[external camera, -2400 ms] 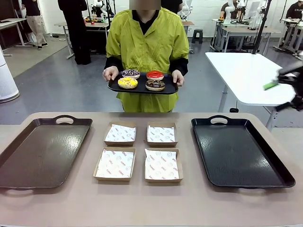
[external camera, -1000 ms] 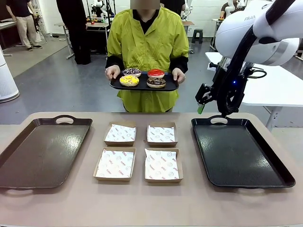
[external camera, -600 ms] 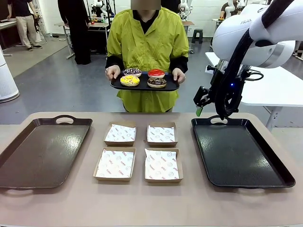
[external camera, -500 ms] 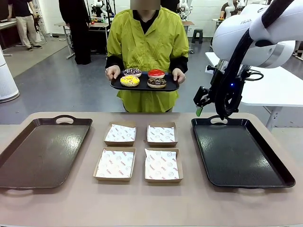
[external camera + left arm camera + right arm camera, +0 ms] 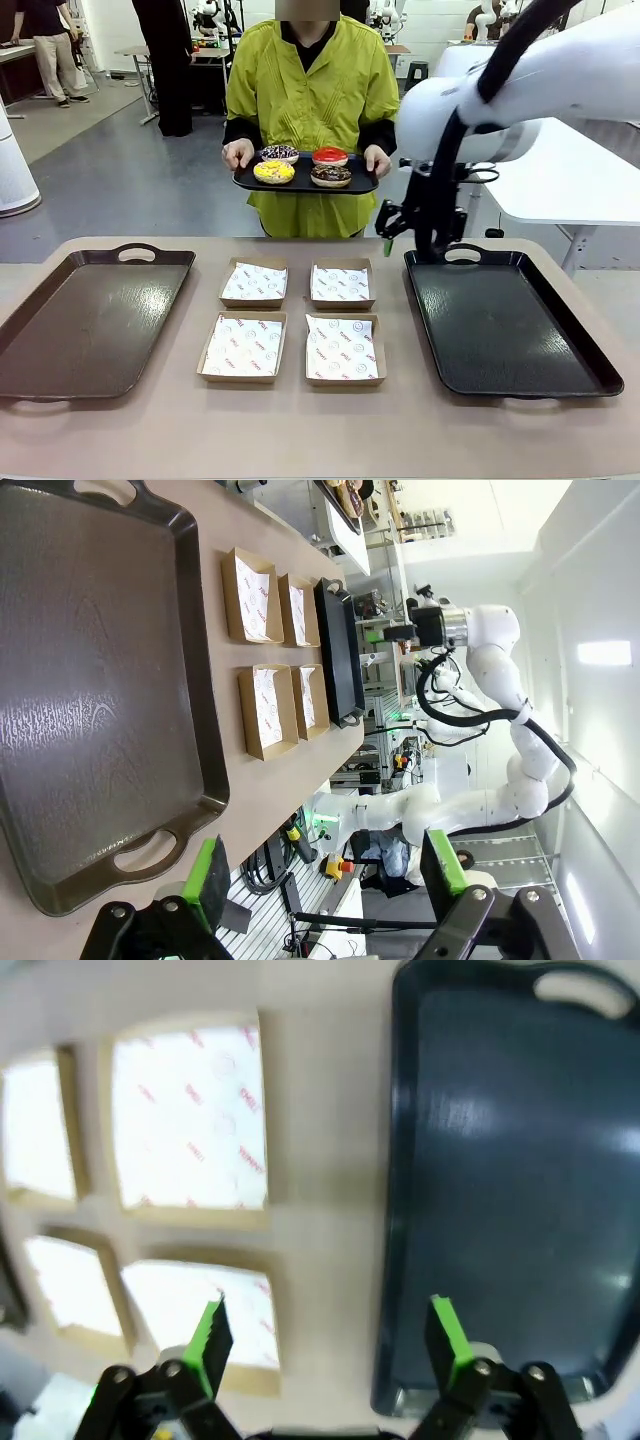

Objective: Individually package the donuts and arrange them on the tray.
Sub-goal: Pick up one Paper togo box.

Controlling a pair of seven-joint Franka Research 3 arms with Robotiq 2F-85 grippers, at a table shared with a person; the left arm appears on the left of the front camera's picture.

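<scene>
- While a person at the upper centre of the front view held a small black tray in both hands, the four donuts lay on it: a red donut, a yellow donut, a sprinkled donut and a dark donut.
- None was packaged: four paper-lined boxes sat empty mid-table, between a brown tray at left and a large black tray at right.
- The right gripper hung right of centre, above the gap between the boxes and the large black tray. Its wrist view showed its jaws apart and empty.
- The left gripper was also spread and empty, near the brown tray's handle end.
- The step in hand looked like the first reach for a box. The next move called for going down to the nearer right-hand paper-lined box and closing the right gripper there.
</scene>
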